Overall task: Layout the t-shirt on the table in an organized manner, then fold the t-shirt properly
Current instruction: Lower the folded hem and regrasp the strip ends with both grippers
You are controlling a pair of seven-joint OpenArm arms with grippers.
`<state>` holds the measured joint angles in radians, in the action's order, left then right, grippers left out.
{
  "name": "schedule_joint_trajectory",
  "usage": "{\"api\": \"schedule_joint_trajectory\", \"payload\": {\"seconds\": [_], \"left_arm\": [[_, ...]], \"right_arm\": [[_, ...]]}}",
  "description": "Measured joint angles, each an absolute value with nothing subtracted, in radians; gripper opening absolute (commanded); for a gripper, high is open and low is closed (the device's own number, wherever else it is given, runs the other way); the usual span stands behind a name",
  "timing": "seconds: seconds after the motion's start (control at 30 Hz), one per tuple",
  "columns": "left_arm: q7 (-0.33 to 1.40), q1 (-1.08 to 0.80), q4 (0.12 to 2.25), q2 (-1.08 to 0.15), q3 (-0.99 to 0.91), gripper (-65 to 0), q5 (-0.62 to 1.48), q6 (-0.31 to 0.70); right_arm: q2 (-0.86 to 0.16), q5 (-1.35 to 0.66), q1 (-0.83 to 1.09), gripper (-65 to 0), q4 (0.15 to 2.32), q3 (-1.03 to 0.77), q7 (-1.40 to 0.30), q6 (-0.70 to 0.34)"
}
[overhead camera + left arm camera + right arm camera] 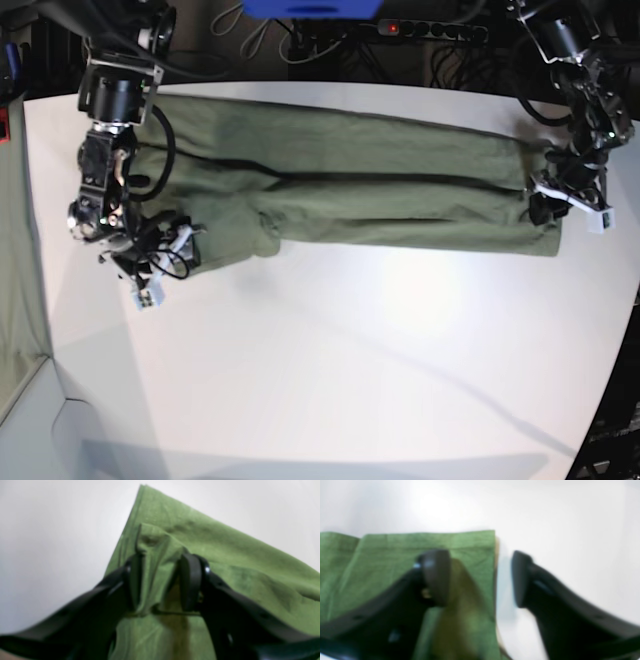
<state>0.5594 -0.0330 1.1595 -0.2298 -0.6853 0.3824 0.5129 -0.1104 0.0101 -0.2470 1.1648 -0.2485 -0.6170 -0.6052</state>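
The olive-green t-shirt (340, 180) lies stretched in a long band across the far part of the white table (350, 350). My left gripper (555, 200) is at the band's right end. In the left wrist view this gripper (163, 580) is part open around a raised bunch of the t-shirt (225, 550). My right gripper (150, 265) is at the band's left end. In the right wrist view it (480, 577) stands open astride the t-shirt's (382, 562) straight edge, with one finger (436, 575) over cloth and the other over bare table (570, 517).
Beyond the table's far edge lie black cables and a power strip (430, 30), next to a blue object (315, 8). The table's curved right edge (618, 300) runs close to my left arm. White tabletop spreads in front of the shirt.
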Motion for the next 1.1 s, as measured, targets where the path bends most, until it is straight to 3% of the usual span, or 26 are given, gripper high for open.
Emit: {"api": "schedule_joint_trajectory", "payload": {"seconds": [0.07,0.1,0.37,0.9,1.1], "left_arm": [[0.56,-0.033,1.159,-0.23,-0.685,-38.9,0.383,0.513],[0.56,-0.033,1.159,-0.23,-0.685,-38.9,0.383,0.513],[0.559,-0.033,1.159,-0.23,-0.685,-38.9,0.383,0.513],[0.542,-0.056,1.161,-0.232,-0.69,-38.8,0.394,0.514],[0.541,-0.057,1.161,-0.232,-0.692,-38.8,0.396,0.514]], "right_arm": [[-0.112,-0.001,-0.252,-59.2,1.15,-0.251,-0.612,-0.604],[-0.113,-0.001,-0.253,-65.0,1.148,-0.25,-0.616,-0.604],[-0.112,0.002,-0.244,-65.0,1.178,-0.25,-0.634,-0.605],[-0.024,0.018,0.09,-65.0,1.92,-0.262,-0.873,-0.605],[0.019,0.005,0.195,-65.0,1.982,-0.358,-0.866,-0.606]]}}
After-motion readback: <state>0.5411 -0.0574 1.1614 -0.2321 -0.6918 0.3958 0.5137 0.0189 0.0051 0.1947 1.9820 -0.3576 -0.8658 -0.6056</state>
